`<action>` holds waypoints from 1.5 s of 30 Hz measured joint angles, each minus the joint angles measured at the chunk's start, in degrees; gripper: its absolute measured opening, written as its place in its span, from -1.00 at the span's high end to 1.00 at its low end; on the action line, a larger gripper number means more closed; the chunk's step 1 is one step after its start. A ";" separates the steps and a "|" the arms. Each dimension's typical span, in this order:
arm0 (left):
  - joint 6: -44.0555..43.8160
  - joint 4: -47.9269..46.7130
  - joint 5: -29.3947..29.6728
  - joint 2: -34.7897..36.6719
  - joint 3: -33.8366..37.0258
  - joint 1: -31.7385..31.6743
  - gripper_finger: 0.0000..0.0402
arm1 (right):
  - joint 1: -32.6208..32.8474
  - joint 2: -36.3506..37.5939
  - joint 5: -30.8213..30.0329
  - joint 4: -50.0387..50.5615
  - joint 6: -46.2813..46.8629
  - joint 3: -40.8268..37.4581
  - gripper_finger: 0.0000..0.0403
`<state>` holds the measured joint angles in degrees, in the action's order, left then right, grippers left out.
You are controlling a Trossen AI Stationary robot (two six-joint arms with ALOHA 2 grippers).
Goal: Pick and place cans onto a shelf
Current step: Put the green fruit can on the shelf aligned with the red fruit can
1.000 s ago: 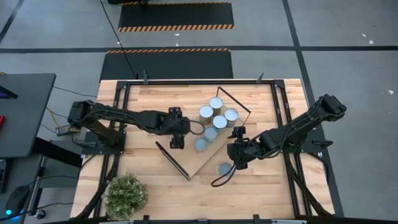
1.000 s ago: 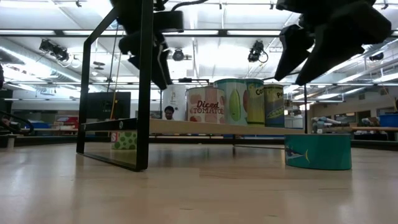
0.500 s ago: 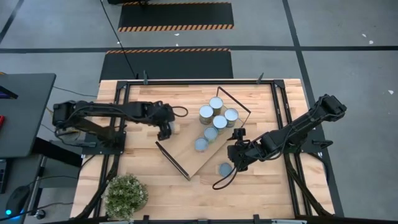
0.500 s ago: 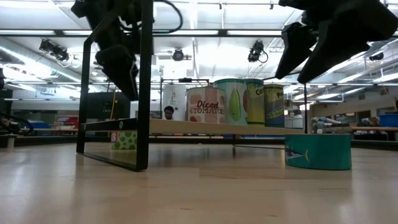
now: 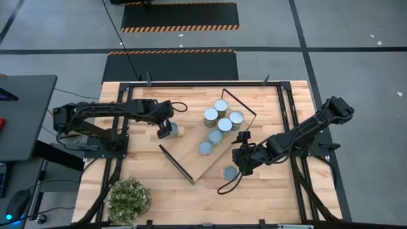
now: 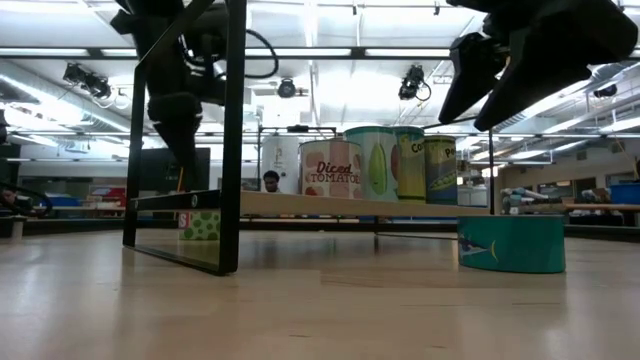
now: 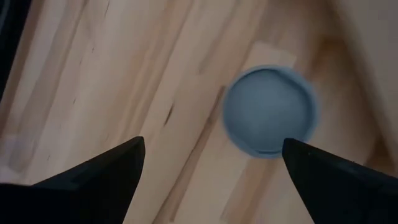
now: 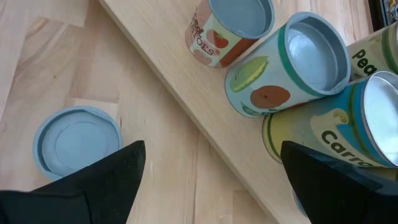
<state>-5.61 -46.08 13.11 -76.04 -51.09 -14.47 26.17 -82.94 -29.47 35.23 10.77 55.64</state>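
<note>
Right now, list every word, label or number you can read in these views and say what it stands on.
"Diced TOMATO", on the red-and-white can on the shelf, low view.
"Carro", cut off by the right gripper's finger, on the blue-and-yellow can, right wrist view.
"Pea", cut off at the picture's edge, on the pale green can.
"OES", a word's tail, on the tomato can.
Other can labels: too blurred to read.

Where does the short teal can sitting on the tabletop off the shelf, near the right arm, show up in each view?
High view: the short teal can lies on the table just off the shelf edge, below the right gripper.
Low view: the can stands at right, in front of the shelf.
Left wrist view: not in it; the can there is a different one.
Right wrist view: the can is at lower left.
Shared landmark: the shelf's long edge beside it.
</note>
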 joint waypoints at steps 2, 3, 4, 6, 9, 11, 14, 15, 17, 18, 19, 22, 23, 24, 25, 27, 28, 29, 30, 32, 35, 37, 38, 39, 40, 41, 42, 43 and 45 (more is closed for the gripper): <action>0.29 -1.10 -0.21 -0.60 0.02 -0.84 -0.92 | 0.00 0.00 0.00 -0.04 -0.01 0.00 -0.89; 0.70 -2.07 -0.23 -0.52 0.02 -1.21 -0.92 | 0.00 0.00 0.00 -0.04 -0.01 0.00 -0.89; 1.21 -2.85 -0.23 -0.42 0.02 -1.50 -0.92 | 0.00 0.00 0.00 -0.05 -0.01 0.00 -0.89; 1.43 -4.24 -0.27 -0.47 0.02 -1.96 -0.92 | 0.00 0.00 0.00 -0.05 -0.01 0.00 -0.89; 1.77 -6.64 -0.27 -0.47 0.02 -2.50 -0.92 | -0.04 0.00 -0.02 -0.07 -0.03 0.00 -0.89; 2.20 -7.14 -0.23 -0.45 0.52 -2.97 -0.92 | -0.07 0.00 -0.02 -0.49 -0.27 0.00 -0.89; 4.70 -5.92 -0.27 -0.44 4.25 -3.50 -0.92 | -0.07 0.00 -0.02 -0.87 -0.45 0.02 -0.89; 5.40 -5.60 -0.28 -0.47 5.70 -3.63 -0.92 | -0.07 0.00 -0.02 -0.90 -0.45 0.02 -0.89; 6.76 -4.41 -0.46 -0.47 8.50 -3.72 -0.92 | -0.07 0.00 -0.02 -0.90 -0.48 0.02 -0.89; 7.47 -3.50 -0.92 -0.55 9.81 -3.50 -0.92 | -0.09 0.00 -0.02 -0.90 -0.59 0.02 -0.89; 7.82 -2.36 -1.70 -0.96 10.35 -3.12 -0.92 | -0.15 0.00 -0.02 -0.94 -0.78 0.02 -0.89; 8.22 3.77 -2.78 -0.78 10.14 -1.52 -0.92 | -0.70 0.00 0.00 -1.96 -1.85 0.03 -0.89; 9.14 5.10 -2.87 -0.83 10.21 -1.04 -0.92 | -0.94 0.00 0.03 -2.31 -1.99 0.06 -0.89; 9.62 6.36 -2.84 -0.93 10.29 -0.59 -0.92 | -1.17 0.00 0.18 -2.52 -2.16 0.07 -0.89; 9.91 7.80 -2.84 -0.94 10.28 -0.22 -0.92 | -1.36 0.00 0.49 -2.78 -2.31 0.07 -0.89; 10.55 9.65 -3.39 -0.88 10.25 0.01 -0.92 | -1.54 0.00 0.85 -3.07 -2.39 0.07 -0.89; 10.78 9.67 -4.17 -0.97 10.25 -0.02 -0.92 | -1.62 0.00 0.92 -3.07 -2.41 0.07 -0.89; 10.79 10.03 -4.66 -1.51 10.25 -0.05 -0.92 | -1.62 0.00 0.93 -3.06 -2.41 0.07 -0.89; 10.79 10.87 -5.26 -2.30 10.25 -0.05 -0.92 | -1.62 0.00 0.94 -3.05 -2.41 0.07 -0.89; 10.82 11.05 -6.10 -3.69 10.25 -0.09 -0.92 | -1.65 0.00 0.98 -3.16 -2.90 0.07 -0.89; 11.26 13.87 -5.01 -7.20 10.25 -0.05 -0.92 | -1.62 0.00 1.07 -3.33 -3.15 0.07 -0.89; 11.26 17.04 -4.59 -9.07 10.27 -0.05 -0.92 | -1.62 0.00 1.07 -3.50 -3.24 0.07 -0.89; 11.30 18.75 -4.61 -10.02 10.25 -0.05 -0.92 | -1.64 0.00 1.07 -3.41 -3.26 0.07 -0.89; 11.70 19.98 -4.82 -10.78 10.25 -0.03 -0.92 | -1.64 0.00 1.07 -3.46 -3.24 0.07 -0.89; 12.27 20.58 -5.23 -11.33 10.26 -0.03 -0.92 | -1.64 0.00 1.07 -3.50 -3.24 0.07 -0.89; 12.63 21.54 -5.42 -11.82 10.27 0.00 -0.92 | -1.64 0.00 1.07 -3.41 -3.24 0.07 -0.89; 12.76 22.04 -5.44 -12.12 10.16 0.04 -0.92 | -1.62 0.00 1.07 -3.41 -3.24 0.07 -0.89; 12.74 22.32 -5.36 -12.17 10.18 0.06 -0.92 | -1.64 0.00 1.07 -3.42 -3.25 0.07 -0.89; 12.79 23.23 -5.40 -12.36 10.20 0.02 -0.92 | -1.64 0.00 1.07 -3.41 -3.24 0.07 -0.89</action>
<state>7.18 -22.85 7.70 -88.40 -40.89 -14.45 24.53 -82.94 -28.40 31.82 7.53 55.70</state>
